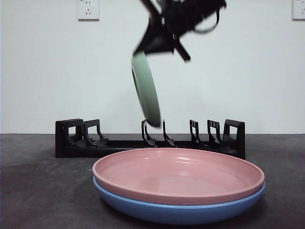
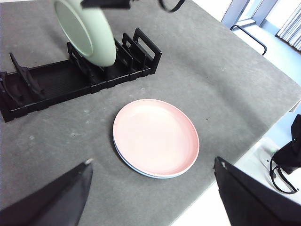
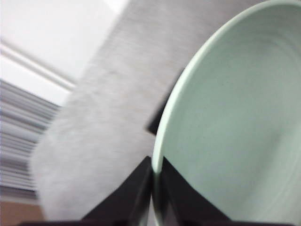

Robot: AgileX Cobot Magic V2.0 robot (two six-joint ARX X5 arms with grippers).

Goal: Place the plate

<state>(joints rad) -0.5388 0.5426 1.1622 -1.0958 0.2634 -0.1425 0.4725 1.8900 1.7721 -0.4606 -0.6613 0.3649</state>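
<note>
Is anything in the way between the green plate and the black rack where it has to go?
Nothing visible blocks it. The right gripper holds the green plate on edge by its rim, its lower edge just above the middle slots of the black rack. Those slots look empty. The pink plate lies on a blue plate nearer the camera, clear of the rack.

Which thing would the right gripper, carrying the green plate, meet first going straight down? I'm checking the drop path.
Probably the black rack: the green plate in the right gripper hangs just above its middle slots, though depth is unclear.
</note>
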